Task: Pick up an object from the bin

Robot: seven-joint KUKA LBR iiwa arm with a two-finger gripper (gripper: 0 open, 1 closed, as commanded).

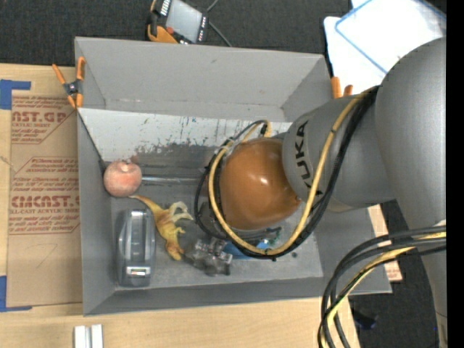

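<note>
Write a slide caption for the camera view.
Gripper low in the grey bin beside a yellow toy; a pink ball and a clear plastic item lie at the view's left.

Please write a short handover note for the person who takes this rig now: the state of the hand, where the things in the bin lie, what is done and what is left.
The hand is low in the bin, near the front wall, just right of the yellow toy. Open or shut: cannot tell. No thing is seen held.
Things: the yellow toy lies mid-floor; a pink round fruit lies at the left, by the back slope; a clear plastic object lies in the front left corner.
Done: the arm is in the bin.
Left: grasp one thing and lift it out; the yellow toy is nearest.
</note>
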